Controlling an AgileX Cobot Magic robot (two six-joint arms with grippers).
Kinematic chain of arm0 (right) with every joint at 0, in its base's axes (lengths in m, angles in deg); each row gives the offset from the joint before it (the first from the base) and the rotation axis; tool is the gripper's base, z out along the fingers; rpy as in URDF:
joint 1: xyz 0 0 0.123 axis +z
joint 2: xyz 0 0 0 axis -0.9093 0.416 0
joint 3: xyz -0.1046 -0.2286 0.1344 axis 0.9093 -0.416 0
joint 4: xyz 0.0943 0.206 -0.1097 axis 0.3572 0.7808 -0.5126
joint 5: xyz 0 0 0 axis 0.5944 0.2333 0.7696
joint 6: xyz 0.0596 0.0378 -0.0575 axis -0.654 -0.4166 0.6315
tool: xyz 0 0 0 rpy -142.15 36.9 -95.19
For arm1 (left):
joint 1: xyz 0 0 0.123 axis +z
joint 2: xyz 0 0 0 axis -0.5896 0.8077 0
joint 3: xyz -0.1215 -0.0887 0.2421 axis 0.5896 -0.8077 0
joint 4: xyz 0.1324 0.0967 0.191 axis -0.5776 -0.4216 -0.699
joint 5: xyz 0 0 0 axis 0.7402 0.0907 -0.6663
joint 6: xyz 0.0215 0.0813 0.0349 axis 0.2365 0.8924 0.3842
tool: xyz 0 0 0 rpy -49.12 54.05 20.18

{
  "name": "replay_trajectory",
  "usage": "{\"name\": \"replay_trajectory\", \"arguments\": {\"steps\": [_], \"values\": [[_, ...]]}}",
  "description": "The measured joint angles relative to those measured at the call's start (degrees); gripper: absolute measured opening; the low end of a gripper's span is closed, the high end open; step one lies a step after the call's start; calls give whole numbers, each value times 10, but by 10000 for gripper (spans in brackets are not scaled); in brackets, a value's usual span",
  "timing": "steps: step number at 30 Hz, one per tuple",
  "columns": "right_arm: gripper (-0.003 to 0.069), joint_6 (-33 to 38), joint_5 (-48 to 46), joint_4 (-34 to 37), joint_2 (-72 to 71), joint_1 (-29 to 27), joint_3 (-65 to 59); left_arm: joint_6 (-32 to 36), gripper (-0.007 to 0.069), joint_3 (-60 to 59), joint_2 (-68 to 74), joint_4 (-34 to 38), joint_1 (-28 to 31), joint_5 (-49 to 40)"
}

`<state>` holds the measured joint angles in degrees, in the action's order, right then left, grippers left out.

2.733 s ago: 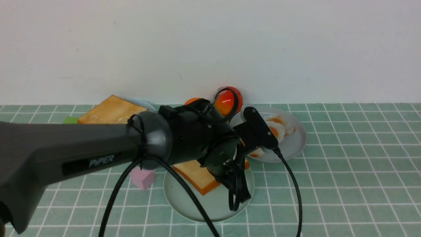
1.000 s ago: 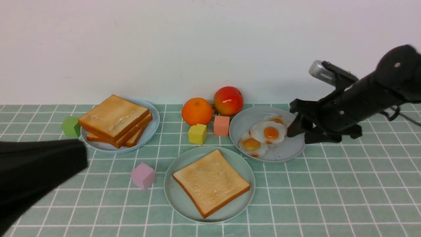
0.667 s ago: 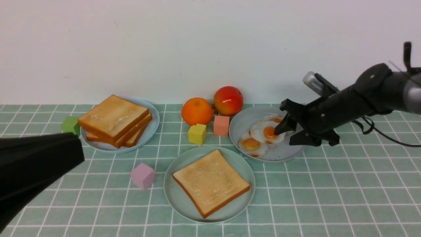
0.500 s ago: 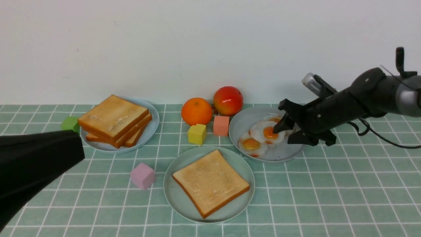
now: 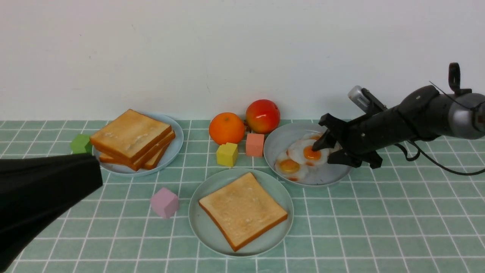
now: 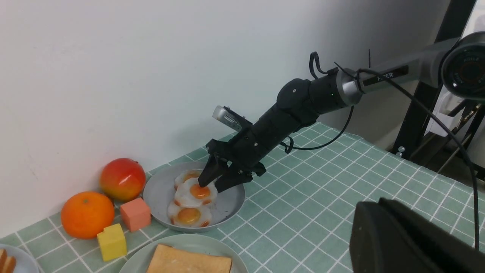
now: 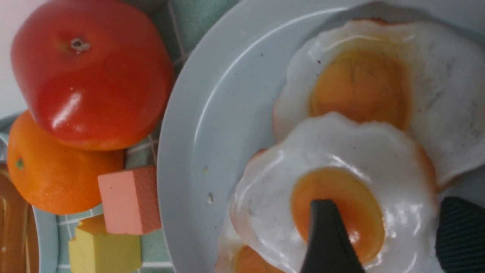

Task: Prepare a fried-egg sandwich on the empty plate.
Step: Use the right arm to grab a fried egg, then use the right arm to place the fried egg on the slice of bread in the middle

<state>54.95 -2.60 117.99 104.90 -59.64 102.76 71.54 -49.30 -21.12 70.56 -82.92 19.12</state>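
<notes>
Now the top egg's (image 5: 307, 154) edge sits between the spread right fingers (image 7: 327, 246).

Black left arm (image 5: 38, 197) cut off by front view's edge, rearmost white, orange-yolked fried egg (image 6: 187, 175) partly behind right gripper (image 6: 211, 186), golden-brown toast slice (image 6: 188, 262) cropped in left wrist view, lowest fried egg (image 7: 242, 262) cropped in right wrist view.
</notes>
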Motion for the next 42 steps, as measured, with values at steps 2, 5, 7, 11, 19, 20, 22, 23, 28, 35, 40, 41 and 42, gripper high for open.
{"name": "replay_trajectory", "arguments": {"steps": [2,5,7,11,19,20,22,23,28,35,40,41,42], "values": [[388,8,1,7,0,0,0,0,-14,0,0,0,0,0],[380,12,1,8,0,0,0,0,-14,0,0,1,0,-1],[377,14,1,10,0,0,0,0,-14,0,0,1,0,-1],[374,15,-1,19,7,0,1,0,-14,0,0,1,0,-1],[344,17,-4,41,15,0,6,0,-14,0,0,3,0,-3],[341,17,-4,41,15,0,6,0,-14,0,0,3,0,-3],[295,18,-4,40,15,0,6,0,-14,0,0,3,0,-3],[265,19,-4,39,16,0,6,0,-14,0,0,3,0,-3],[94,21,-6,38,21,0,6,0,-14,0,0,4,0,-3],[71,26,-31,29,0,-7,6,0,-14,0,0,5,0,-4],[52,47,-72,-15,-60,-21,4,0,-14,0,0,4,0,-14],[52,49,-78,-21,-73,-23,4,0,-14,0,0,4,0,-16],[52,49,-87,-32,-91,-27,4,0,-14,0,0,2,0,-22]]}}
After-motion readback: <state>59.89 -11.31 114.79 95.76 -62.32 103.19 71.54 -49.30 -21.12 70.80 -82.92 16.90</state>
